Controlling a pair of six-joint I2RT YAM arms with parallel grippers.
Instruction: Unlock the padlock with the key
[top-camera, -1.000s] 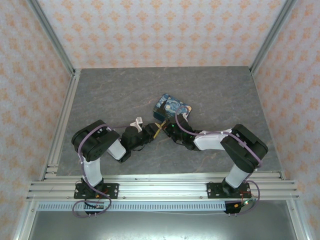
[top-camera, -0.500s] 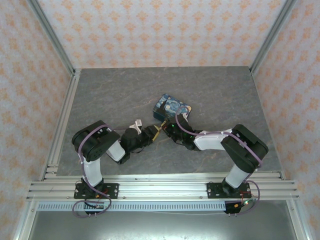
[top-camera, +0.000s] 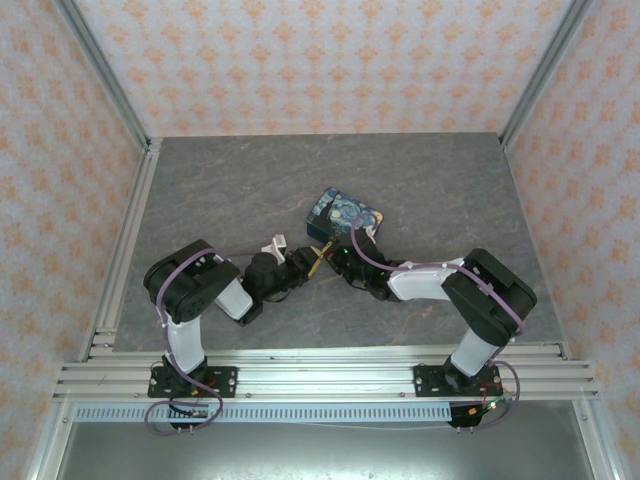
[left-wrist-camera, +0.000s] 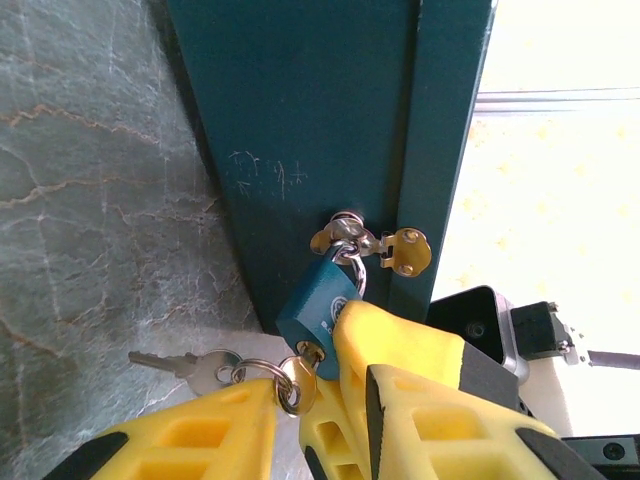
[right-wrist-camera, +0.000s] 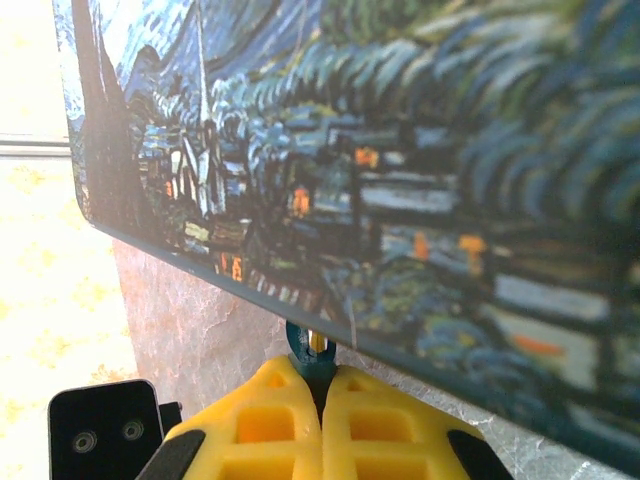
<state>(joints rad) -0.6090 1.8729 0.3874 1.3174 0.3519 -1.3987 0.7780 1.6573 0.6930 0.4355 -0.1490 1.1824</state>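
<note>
Your right gripper (right-wrist-camera: 320, 375) has its yellow fingers pressed together, and a sliver of the teal padlock (right-wrist-camera: 303, 358) is pinched between their tips, right under the edge of the patterned box (right-wrist-camera: 450, 180). Your left gripper (left-wrist-camera: 290, 400) has its jaws partly apart. The head of the key (left-wrist-camera: 293, 385) sits in the gap and touches the tip of the left-hand finger (left-wrist-camera: 200, 430). You cannot tell from here whether the jaws truly clamp it.

In the left wrist view the key's blade is in the bottom of the padlock. A ring runs through the key's head and carries a spare key (left-wrist-camera: 185, 365), which hangs above the grey table (left-wrist-camera: 90, 200) just beside the box's dark side wall. The padlock hangs tilted against that wall, and its shackle passes through the brass hasp (left-wrist-camera: 370, 243) on the box. The shackle looks seated in the lock body.

From above, both grippers meet tip to tip just in front of the box's near edge. The left arm comes in from the box's left and the right arm from its right. The box itself sits on the table near its middle.
</note>
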